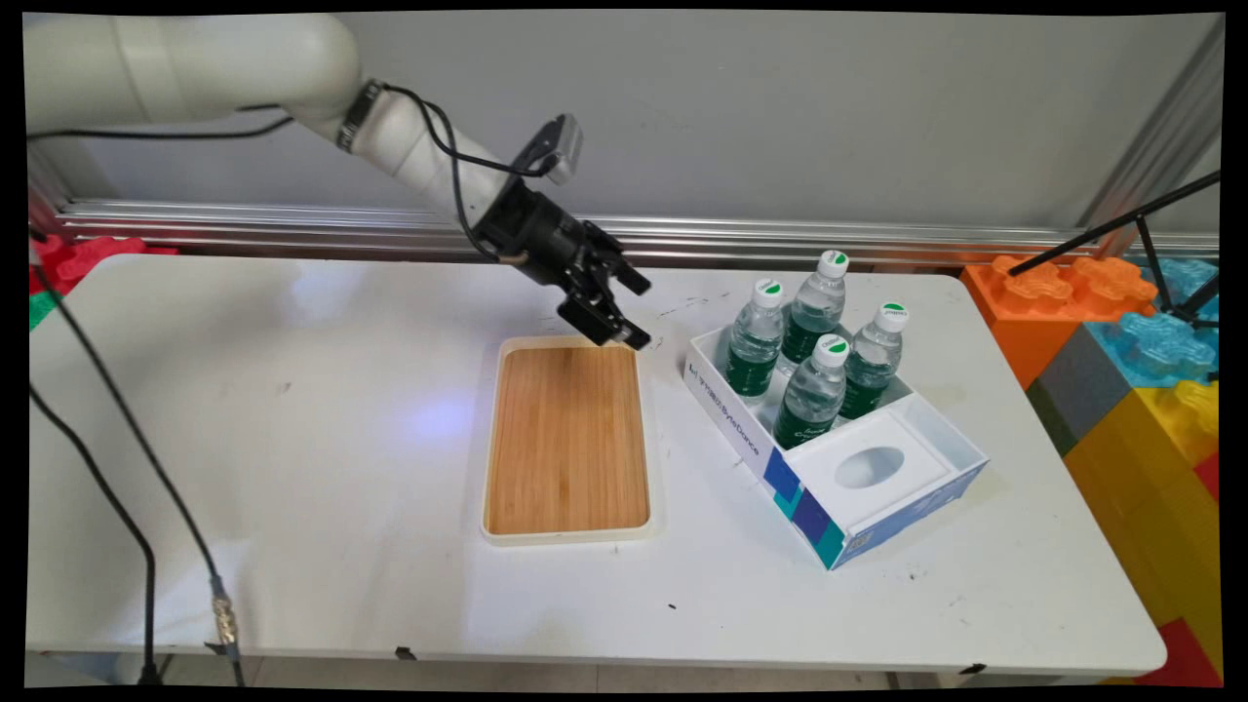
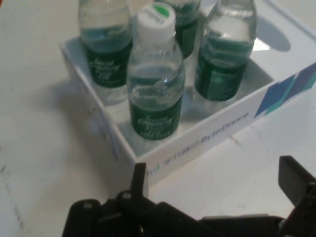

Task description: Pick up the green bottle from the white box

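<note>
While tilted down-right, claw [image 1: 632, 310] gapes — empty, near bottles [image 1: 814, 351].

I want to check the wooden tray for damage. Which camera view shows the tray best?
The main view. There the wooden tray lies whole and unobstructed on the table, left of the box of water bottles, with the open gripper above its far right corner. The hand view shows none of the tray, only bottles and box.

We see a white table [image 1: 292, 468] against a grey wall [image 1: 780, 107], an aluminium rail [image 1: 829, 239] along it, and coloured foam blocks [image 1: 1141, 390] beside the table.
</note>
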Tool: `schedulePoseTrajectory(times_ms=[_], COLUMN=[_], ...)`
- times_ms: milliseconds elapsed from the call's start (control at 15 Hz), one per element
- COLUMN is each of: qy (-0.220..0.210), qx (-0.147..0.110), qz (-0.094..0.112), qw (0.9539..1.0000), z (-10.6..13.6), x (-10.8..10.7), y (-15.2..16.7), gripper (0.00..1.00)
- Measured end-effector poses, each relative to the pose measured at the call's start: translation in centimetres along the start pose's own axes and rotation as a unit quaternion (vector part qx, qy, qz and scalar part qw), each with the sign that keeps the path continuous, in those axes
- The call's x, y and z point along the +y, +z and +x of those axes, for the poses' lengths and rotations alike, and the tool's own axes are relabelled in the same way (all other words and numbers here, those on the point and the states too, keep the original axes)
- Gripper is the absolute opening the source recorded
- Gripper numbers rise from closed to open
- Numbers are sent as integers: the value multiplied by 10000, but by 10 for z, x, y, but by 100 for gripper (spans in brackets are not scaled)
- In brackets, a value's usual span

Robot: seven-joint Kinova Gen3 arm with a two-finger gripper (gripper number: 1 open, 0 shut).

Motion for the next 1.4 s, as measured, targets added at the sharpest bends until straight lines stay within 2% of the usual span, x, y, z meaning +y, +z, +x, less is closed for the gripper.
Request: schedulePoseTrajectory(times_ms=[333,933,1400], qy=[182,394,541], qx=[507,921,1100], qz=[-231,-340,-280], qw=[9983,9944,9921], z=[-3,-7,-5], x=[-21,-44,-58], y=[36,86,127], gripper=[100,100,100])
